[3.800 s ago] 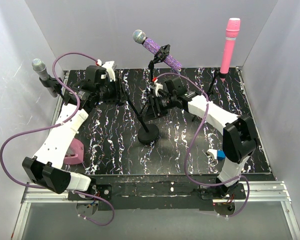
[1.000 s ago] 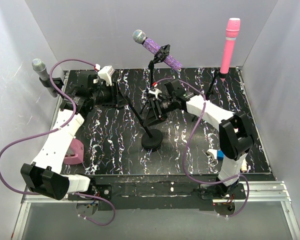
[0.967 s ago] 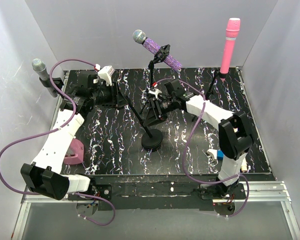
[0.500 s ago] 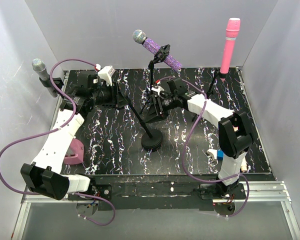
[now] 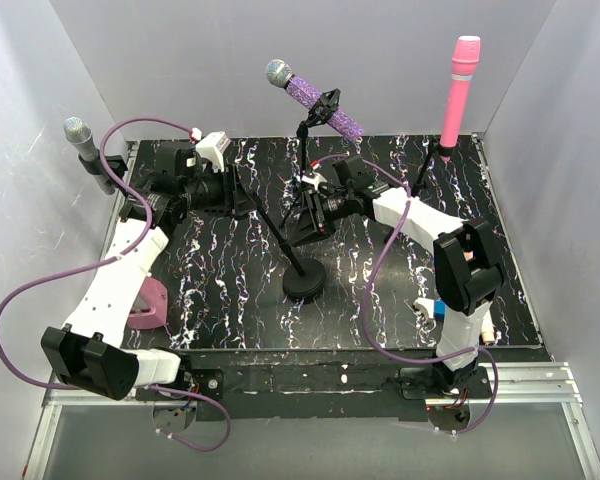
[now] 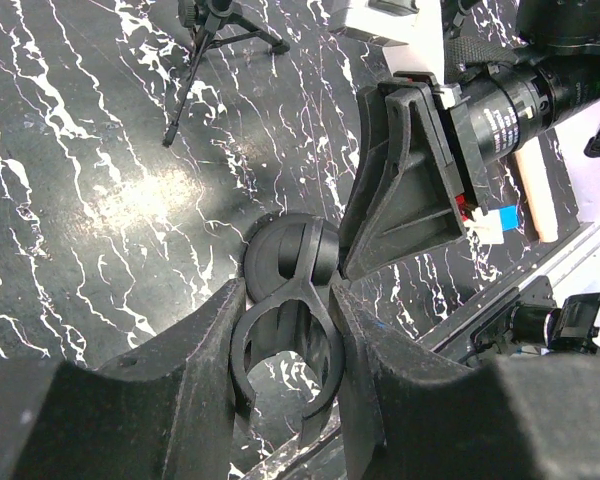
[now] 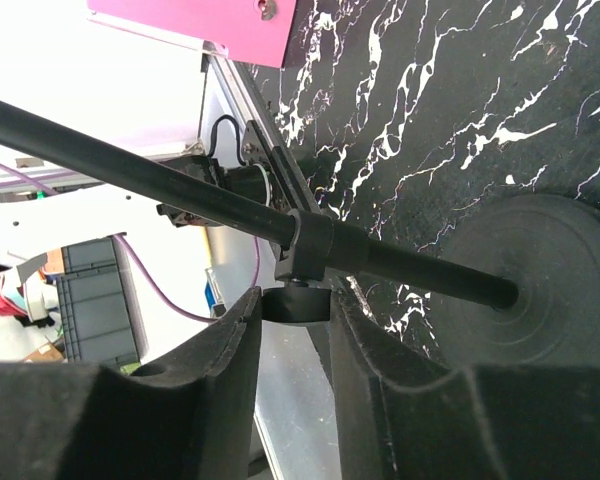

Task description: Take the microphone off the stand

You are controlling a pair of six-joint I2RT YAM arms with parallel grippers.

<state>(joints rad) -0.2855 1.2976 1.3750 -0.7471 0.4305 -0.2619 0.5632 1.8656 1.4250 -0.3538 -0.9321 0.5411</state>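
Lately the largest shift is the leaning stand [image 5: 277, 232]: its base [image 5: 305, 279] has slid a little nearer and rightward on the table [image 5: 230, 290], and the right arm [image 5: 420, 225] has folded in. The mic [image 5: 315, 97] has not budged. It sits in its own holder [image 5: 327, 107] at far centre, above both grippers, so we judge the removal not yet begun.

The left gripper [image 6: 287, 340] is clamped on the leaning stand's empty clip [image 6: 280, 310]. The right gripper [image 7: 295, 335] pinches a small knob [image 7: 295, 303] under the pole [image 7: 130, 170].

The table is glossy black with white veins. The base is a matt black disc and the pole a thin smooth rod. The mic has a glittery purple barrel and a silver mesh head. The clip is a C-shaped plastic ring.
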